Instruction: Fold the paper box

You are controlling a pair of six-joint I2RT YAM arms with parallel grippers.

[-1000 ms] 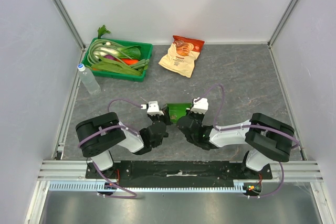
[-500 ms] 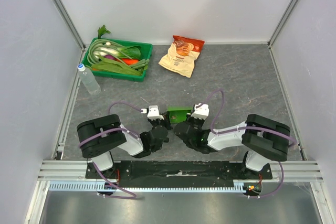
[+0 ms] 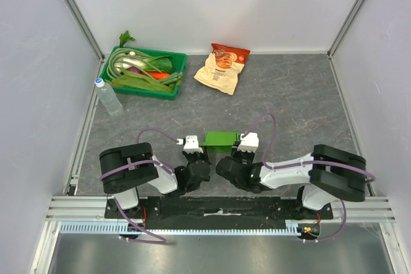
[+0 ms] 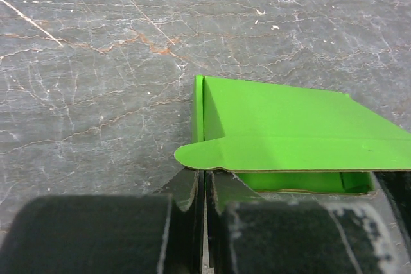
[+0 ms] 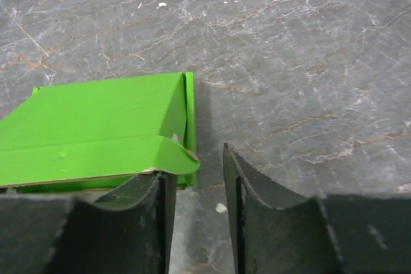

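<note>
The paper box is bright lime green and lies flat on the grey table between my two grippers. In the left wrist view the paper box has a rounded flap sticking out over my fingertips. My left gripper is shut at the box's near left corner, just under that flap, and nothing shows between the jaws. In the right wrist view the paper box sits to the left. My right gripper is open at the near right corner, with its left finger under the flap's edge. In the top view the left gripper and right gripper flank the box.
A dark green tray of vegetables stands at the back left. A beige-and-red snack bag lies at the back middle. A clear water bottle stands by the left wall. Walls close in the table on three sides.
The box has come down from between the raised grippers and now lies flat on the table. Both grippers have drawn back toward the near edge, and the right one has opened off it.
</note>
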